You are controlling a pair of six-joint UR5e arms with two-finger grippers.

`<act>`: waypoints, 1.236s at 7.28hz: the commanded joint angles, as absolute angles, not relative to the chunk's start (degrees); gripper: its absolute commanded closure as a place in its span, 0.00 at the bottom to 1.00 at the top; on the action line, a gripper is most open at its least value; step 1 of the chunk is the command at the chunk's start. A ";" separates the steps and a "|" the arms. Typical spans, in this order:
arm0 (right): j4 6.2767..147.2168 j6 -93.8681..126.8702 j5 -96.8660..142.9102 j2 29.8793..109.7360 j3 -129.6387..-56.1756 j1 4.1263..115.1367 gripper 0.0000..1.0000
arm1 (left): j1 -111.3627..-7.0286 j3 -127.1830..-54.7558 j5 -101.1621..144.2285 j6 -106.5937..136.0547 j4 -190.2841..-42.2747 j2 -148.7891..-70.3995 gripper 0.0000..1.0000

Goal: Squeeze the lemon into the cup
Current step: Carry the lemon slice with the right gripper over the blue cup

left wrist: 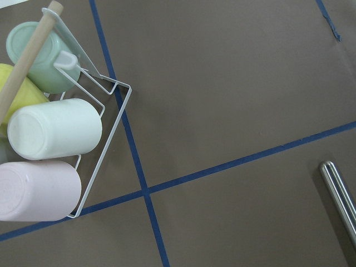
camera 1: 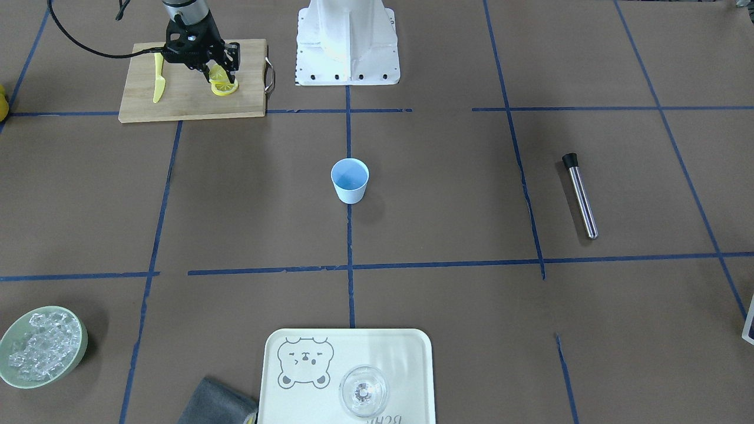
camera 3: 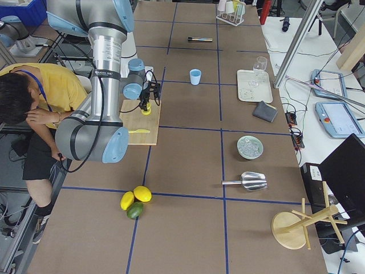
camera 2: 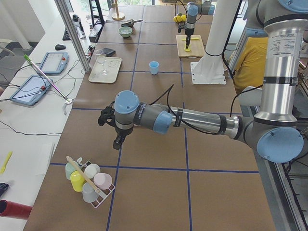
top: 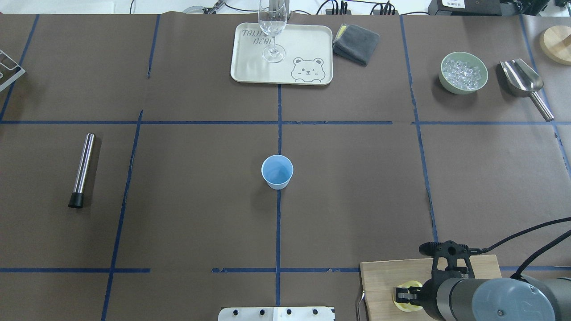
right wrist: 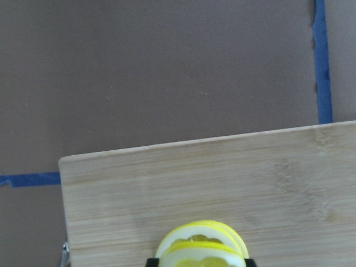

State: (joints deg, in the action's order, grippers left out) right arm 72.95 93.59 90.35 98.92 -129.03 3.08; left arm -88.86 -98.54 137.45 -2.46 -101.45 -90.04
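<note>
My right gripper [camera 1: 219, 76] stands low over the wooden cutting board [camera 1: 188, 103] and is shut on a yellow lemon slice [camera 1: 217, 72], which it holds on edge. A second, alike slice [camera 1: 227, 89] lies flat on the board just beside it. The right wrist view shows the held lemon slice [right wrist: 203, 256] between the black fingers, with the other one right behind it. The light blue cup [camera 1: 350, 179] stands upright at the table's centre, well away from the board. My left gripper [camera 2: 119, 141] hangs over the far table end; I cannot tell whether it is open or shut.
A yellow knife [camera 1: 158, 79] lies on the board. A steel tube [camera 1: 580, 197] lies on my left side. A bear tray [camera 1: 412, 353] with a clear glass [camera 1: 363, 391], a grey cloth [camera 1: 215, 403] and a green bowl of ice [camera 1: 41, 345] line the far edge. A wire cup rack [left wrist: 105, 105] lies below my left wrist.
</note>
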 commanded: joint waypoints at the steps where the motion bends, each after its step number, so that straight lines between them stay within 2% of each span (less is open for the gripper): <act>1: 72.95 93.43 91.92 97.92 -129.46 7.18 0.43 | -88.86 -98.70 137.46 -2.46 -101.51 -89.82 0.00; 4: 73.12 92.81 96.85 89.60 -126.14 16.84 0.43 | -88.86 -98.61 137.46 -2.37 -101.51 -89.74 0.00; 7: 80.21 92.90 101.59 68.71 -115.61 26.17 0.41 | -88.86 -98.53 137.46 -2.46 -101.51 -89.74 0.00; 9: 81.74 93.60 101.69 59.89 -109.02 28.73 0.40 | -88.86 -98.70 137.46 -2.46 -101.69 -88.95 0.00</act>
